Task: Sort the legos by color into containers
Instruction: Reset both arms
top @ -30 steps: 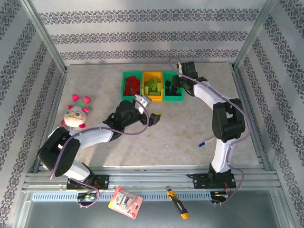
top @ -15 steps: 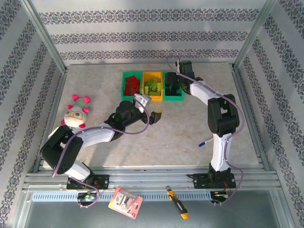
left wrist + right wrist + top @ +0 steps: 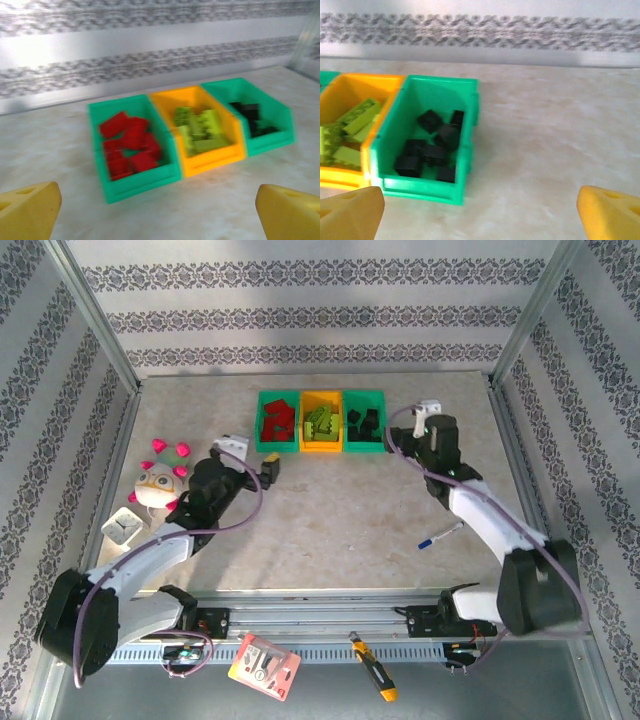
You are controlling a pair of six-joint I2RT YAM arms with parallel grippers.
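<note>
Upper centre, one row side by side: left green bin [image 3: 277,447] with red legos [image 3: 276,422], orange-yellow bin [image 3: 321,447] with lime green legos [image 3: 321,420], right green bin [image 3: 365,448] with black legos [image 3: 362,423]. Left of frame: round plush toy [image 3: 160,480] with pink knobs, small white cube [image 3: 124,527] below it. Right of centre: blue-and-white pen [image 3: 440,537] flat on the table [image 3: 340,520], near the right arm [image 3: 480,512].

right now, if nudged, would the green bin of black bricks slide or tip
Probably slides rather than tips: the green bin looks low and wide on the smooth tabletop. It seems light, thin plastic with few black bricks, so it may skid. Pushed left, it likely shoves the orange bin.
</note>
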